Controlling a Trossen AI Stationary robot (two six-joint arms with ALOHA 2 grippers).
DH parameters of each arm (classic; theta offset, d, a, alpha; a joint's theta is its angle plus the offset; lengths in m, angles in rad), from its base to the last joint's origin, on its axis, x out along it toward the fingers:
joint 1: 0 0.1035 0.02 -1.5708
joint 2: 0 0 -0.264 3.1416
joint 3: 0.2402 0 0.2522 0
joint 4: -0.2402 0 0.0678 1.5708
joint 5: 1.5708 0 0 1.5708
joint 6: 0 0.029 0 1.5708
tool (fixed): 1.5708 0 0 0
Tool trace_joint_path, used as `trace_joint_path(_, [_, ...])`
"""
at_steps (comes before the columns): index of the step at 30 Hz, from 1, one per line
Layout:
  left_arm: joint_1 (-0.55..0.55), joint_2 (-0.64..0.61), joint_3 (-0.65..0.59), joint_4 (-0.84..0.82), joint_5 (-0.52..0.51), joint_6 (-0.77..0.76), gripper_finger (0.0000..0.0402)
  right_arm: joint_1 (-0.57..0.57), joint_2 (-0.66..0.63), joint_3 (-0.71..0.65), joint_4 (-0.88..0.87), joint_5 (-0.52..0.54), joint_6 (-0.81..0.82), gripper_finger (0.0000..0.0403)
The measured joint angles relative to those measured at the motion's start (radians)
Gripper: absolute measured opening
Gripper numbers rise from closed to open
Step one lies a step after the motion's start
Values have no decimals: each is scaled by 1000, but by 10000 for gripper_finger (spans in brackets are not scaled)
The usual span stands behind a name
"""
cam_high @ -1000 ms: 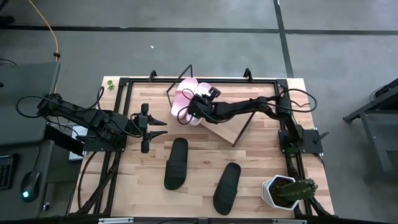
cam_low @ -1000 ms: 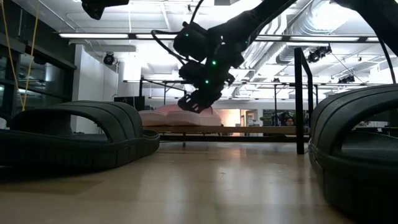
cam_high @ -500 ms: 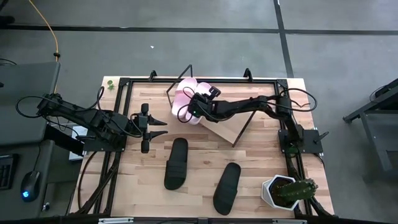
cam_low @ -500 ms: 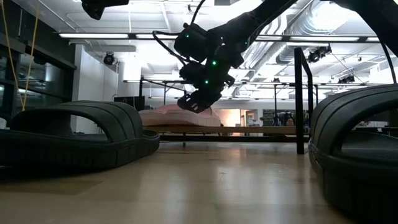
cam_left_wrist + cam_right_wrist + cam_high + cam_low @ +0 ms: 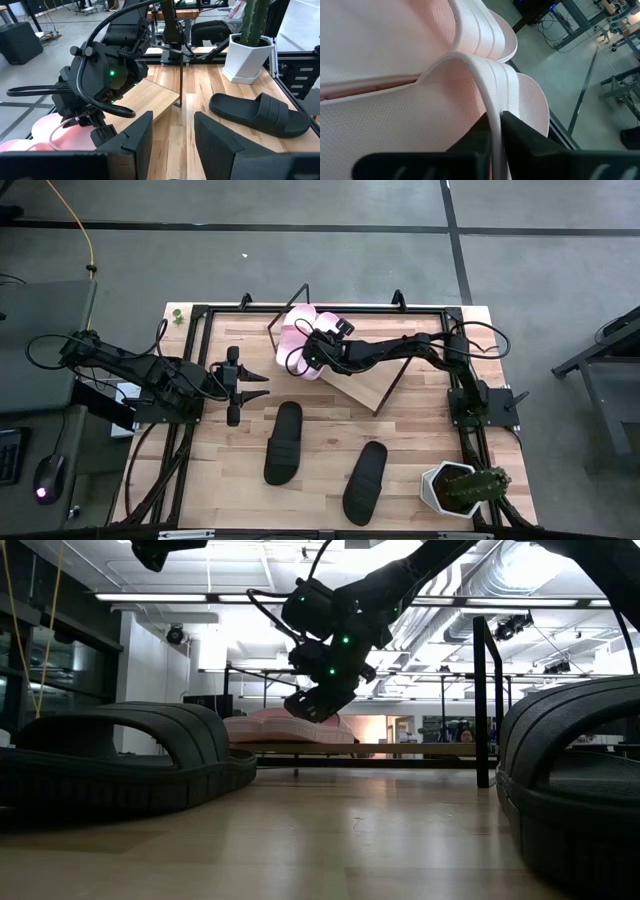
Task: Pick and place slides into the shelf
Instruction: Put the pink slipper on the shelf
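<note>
Your right hand (image 5: 495, 145) pinches the thin edge of a pink slide's strap (image 5: 485, 85) on the shelf (image 5: 365, 380). The slide looks light and springy, so that strap is probably your best hold. Your left hand (image 5: 258, 388) waits, spread, well apart.

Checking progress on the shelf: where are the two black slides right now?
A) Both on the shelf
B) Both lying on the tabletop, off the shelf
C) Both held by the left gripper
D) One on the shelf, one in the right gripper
B: one black slide and the other black slide lie flat on the tabletop, while only the pink slides sit on the shelf.
</note>
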Motion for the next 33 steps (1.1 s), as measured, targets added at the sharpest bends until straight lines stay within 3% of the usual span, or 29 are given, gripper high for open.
trace_joint_path(13, [0, 0, 0, 0, 0, 0, 128, 19, 0, 0, -7, 20, -2, 125])
trace_joint_path(33, [0, 0, 0, 0, 0, 0, 128, 54, 0, 18, -19, 17, 7, 134])
